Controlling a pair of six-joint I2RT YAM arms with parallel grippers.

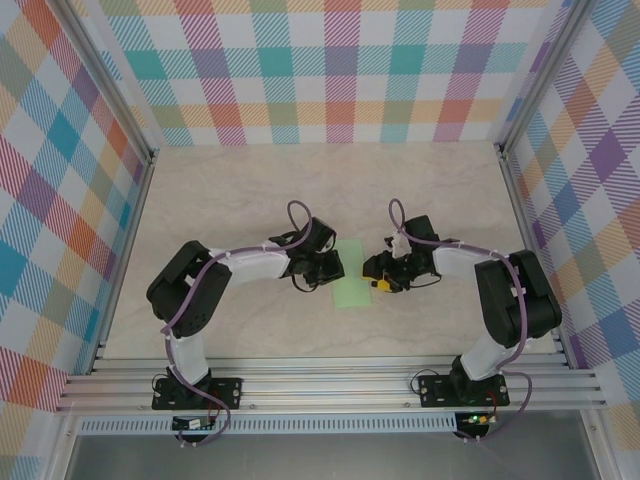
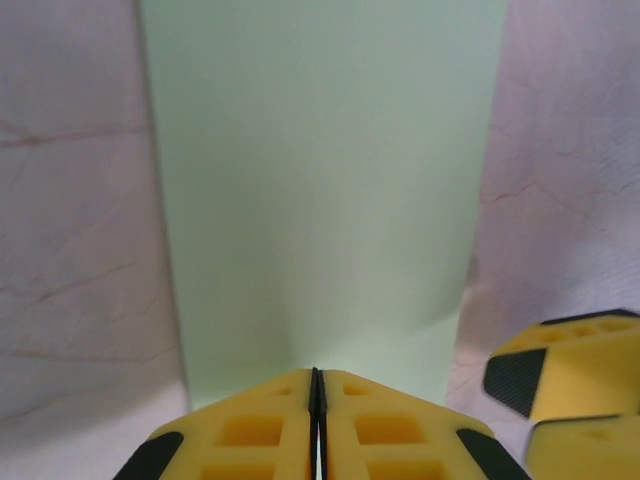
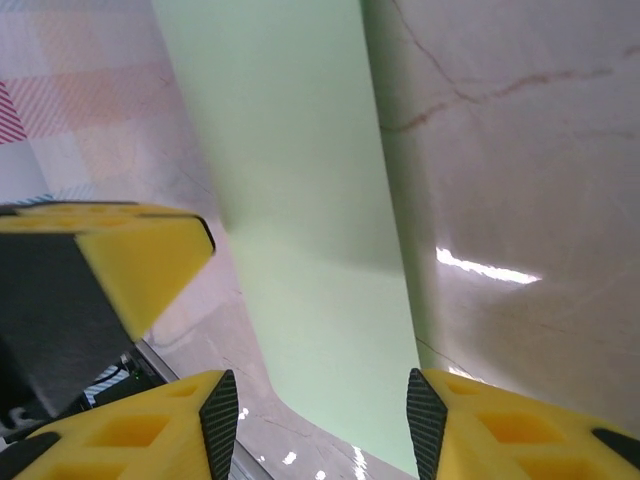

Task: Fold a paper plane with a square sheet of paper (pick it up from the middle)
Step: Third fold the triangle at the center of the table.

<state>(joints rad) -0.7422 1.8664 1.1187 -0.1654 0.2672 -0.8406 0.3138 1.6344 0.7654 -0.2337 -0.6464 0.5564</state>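
While both arms reached in toward the middle of the pale marble-look table [image 1: 250,190], the square sheet of paper [image 1: 352,278] lay between their grippers, near the table's centre and well apart from the plaid walls [image 1: 340,70]. From above it read as a pale-green oblong, longer than it was wide, with its long sides running away from the arm bases.

The left gripper [image 1: 326,268] sat at the sheet's left edge. In the left wrist view, the left gripper [image 2: 316,378] had its yellow fingers pressed flat together with only a thin dark seam between them. The tips overlapped the near edge of the paper [image 2: 320,200] (whether that edge was actually pinched in the seam or only lay under the tips, I could not tell). One yellow finger [image 2: 585,365] of the other arm showed just beside the sheet's near right corner.

The right gripper [image 1: 384,284] sat at the sheet's right edge. In the right wrist view, the right gripper [image 3: 320,430] stood with its jaws apart, nothing clamped. The paper [image 3: 300,150] ran as a strip into the gap between them, and a soft shadow band crossed it partway along.
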